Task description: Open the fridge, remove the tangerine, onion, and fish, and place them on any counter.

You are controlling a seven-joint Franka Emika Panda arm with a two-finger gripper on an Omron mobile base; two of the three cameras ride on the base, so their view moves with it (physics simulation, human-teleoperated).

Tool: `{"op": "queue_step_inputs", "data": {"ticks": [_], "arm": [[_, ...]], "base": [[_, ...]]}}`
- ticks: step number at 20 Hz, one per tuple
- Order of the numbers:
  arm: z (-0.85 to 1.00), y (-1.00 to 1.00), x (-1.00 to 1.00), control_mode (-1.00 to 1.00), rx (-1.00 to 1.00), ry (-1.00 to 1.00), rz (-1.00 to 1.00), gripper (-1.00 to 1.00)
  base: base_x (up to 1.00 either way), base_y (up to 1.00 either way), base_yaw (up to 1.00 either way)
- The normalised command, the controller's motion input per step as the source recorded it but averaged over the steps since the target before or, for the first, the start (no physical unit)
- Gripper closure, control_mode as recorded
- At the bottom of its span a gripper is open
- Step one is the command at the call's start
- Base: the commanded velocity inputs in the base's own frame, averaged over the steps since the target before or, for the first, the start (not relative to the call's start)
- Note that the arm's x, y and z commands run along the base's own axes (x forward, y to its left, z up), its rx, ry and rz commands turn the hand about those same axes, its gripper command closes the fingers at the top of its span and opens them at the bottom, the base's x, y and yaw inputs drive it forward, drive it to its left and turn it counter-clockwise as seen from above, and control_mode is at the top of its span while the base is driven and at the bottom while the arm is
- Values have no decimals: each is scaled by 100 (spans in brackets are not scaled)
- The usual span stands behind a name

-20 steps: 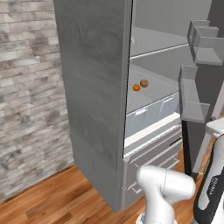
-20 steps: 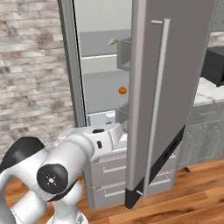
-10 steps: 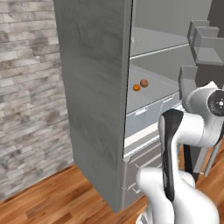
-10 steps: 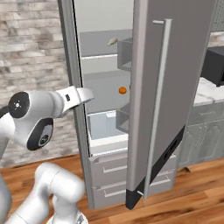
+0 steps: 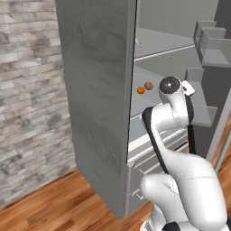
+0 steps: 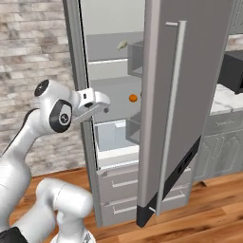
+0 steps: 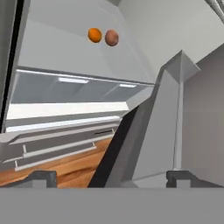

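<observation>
Your gripper (image 7: 111, 177) stands fully spread and empty at the open fridge (image 6: 156, 95). Ahead of it on the shelf, tangerine (image 7: 94, 35) and onion (image 7: 112, 37) sit side by side.

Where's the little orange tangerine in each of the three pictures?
Left base view: tangerine on the fridge shelf, centre, left of the onion.
Right base view: tangerine on the shelf, beside the door edge.
Hand view: tangerine near the top, left of the onion.
Shared landmark: that shelf.
</observation>
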Motion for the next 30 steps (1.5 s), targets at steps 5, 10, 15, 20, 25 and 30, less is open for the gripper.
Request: {"op": "queue_step_inputs", "data": {"ticks": [5, 10, 15, 20, 25, 30], "arm": [[-51, -43, 46, -100, 0, 14, -15, -100], [-52, -32, 11, -100, 0, 4, -13, -100], [-41, -45, -5, -100, -2, 0, -10, -100], [-29, -67, -37, -100, -1, -4, -8, -100], [-25, -99, -79, -100, 0, -6, -10, -100], [-14, -100, -59, -100, 3, -10, -1, -100]], "base": [[0, 0, 0], [0, 0, 0], [0, 0, 0], [0, 0, 0], [0, 0, 0], [0, 0, 0]]}}
